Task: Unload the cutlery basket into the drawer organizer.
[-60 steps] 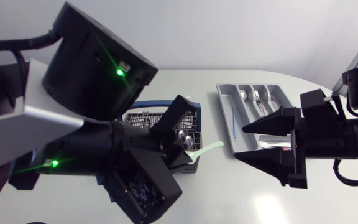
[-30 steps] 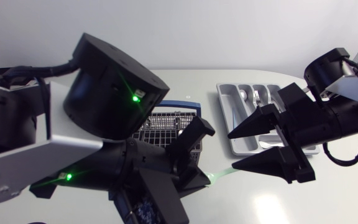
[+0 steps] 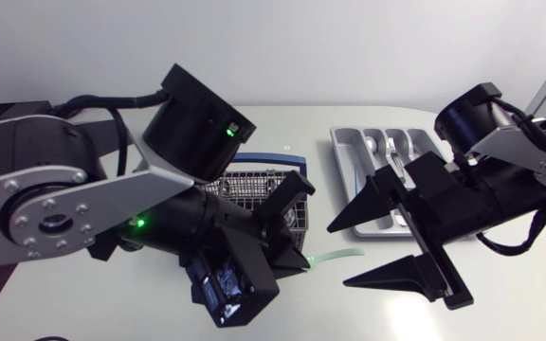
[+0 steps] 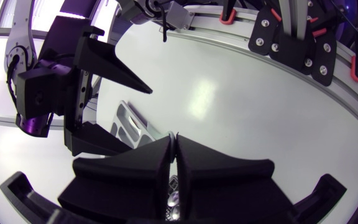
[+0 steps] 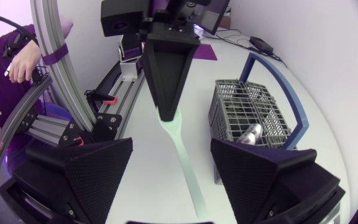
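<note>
Holding pale green utensil [image 5: 185,155]: left gripper [image 5: 166,112] clenched, now carried clear of basket [image 3: 254,182]. Right gripper [image 3: 337,254], fingers spread, has closed in around its handle; handover toward organizer [image 3: 343,161] likely.

The left tool [image 5: 168,114] hides the green utensil's [image 5: 188,168] held end.

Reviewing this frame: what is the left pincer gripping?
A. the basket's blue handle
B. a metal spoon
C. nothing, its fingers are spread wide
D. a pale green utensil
D: in the right wrist view the left pincer is shut on one end of a pale green utensil, which sticks out toward the open right pincer.
</note>
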{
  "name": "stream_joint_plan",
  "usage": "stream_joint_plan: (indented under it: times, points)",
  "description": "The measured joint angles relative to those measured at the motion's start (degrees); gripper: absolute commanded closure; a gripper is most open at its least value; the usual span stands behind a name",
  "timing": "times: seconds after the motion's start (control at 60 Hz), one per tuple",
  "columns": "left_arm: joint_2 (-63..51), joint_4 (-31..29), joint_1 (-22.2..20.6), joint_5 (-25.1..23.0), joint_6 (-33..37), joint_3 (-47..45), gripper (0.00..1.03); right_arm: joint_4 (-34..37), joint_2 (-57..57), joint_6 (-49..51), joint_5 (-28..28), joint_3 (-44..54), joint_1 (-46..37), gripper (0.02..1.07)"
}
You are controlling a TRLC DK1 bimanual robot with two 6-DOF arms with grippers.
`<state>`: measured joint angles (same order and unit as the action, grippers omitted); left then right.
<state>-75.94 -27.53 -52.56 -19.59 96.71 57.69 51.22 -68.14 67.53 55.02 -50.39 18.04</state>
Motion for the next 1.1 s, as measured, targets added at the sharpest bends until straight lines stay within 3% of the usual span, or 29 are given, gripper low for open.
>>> stream_joint_plan:
  times: [0.083,0.25,0.383,0.533,0.917,1.1]
  points:
    - [-0.37,0.00,0.28,-0.33,0.50,0.02,1.00,-0.44,-0.70,1.01,-0.79,0.39,0.81,0.42]
    - [-0.79,0.02,0.26,-0.74,0.85,0.04,1.00,-1.60,-3.93,2.47,-1.29,0.87,1.01,0.44]
    - [-1.16,0.02,0.26,-0.81,0.85,0.46,1.00,-1.70,-6.10,3.80,-1.29,0.87,0.98,0.64]
    - [-1.16,0.02,0.26,-0.81,0.85,0.55,1.00,-1.70,-6.25,4.85,-1.29,0.87,1.05,0.80]
    - [-1.27,-0.22,0.00,-1.44,0.85,0.55,1.00,-1.97,-6.25,4.98,-1.29,0.85,2.95,0.81]
    - [-1.27,-0.70,-0.02,-1.64,0.85,0.55,1.00,-1.97,-6.25,4.98,-1.51,0.85,3.91,0.90]
